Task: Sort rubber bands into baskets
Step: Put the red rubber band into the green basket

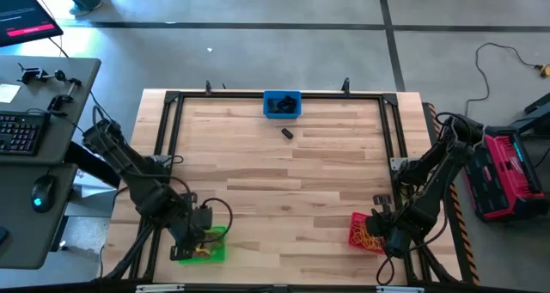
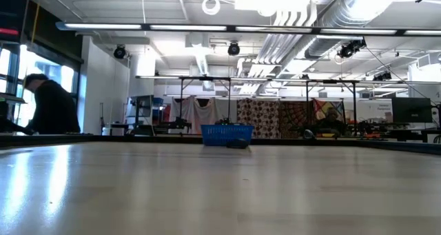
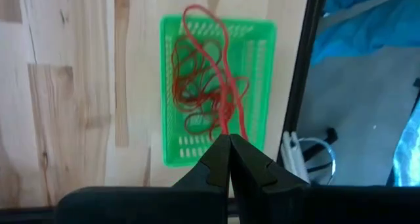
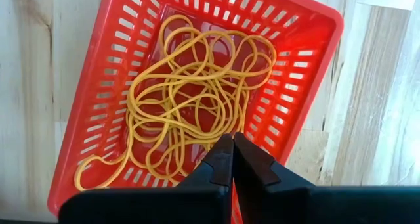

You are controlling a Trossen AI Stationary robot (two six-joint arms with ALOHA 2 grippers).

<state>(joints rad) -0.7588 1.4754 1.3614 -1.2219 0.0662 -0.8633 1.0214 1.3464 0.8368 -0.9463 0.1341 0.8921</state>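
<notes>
The green basket [image 1: 209, 247] stands at the table's near left corner and holds reddish-brown rubber bands [image 3: 197, 96]. My left gripper [image 3: 230, 137] is above it, shut on one reddish band. At the near right, the red basket [image 4: 98, 119] holds yellow rubber bands [image 4: 190, 92]. My right gripper [image 4: 232, 136] is shut above that basket's near side, with nothing visible between its fingers. The blue basket [image 1: 281, 104] stands at the far edge with black bands inside. A small black clump [image 1: 287, 133] lies on the table just in front of it. My left gripper pinches a reddish rubber band between its two fingertips, on the strands [image 3: 226, 119] at one end of the loop. The fingers point down from above. The band hangs below them as a long slack loop [image 3: 197, 17] over the green basket. Whether its lower end touches the pile, I cannot tell.
A black metal frame [image 1: 168, 112] runs around the wooden tabletop. The middle of the table [image 1: 284, 190] is bare wood. A desk with a keyboard and mouse [image 1: 26, 130] stands beyond the left edge. A person [image 2: 48, 107] sits in the room beyond.
</notes>
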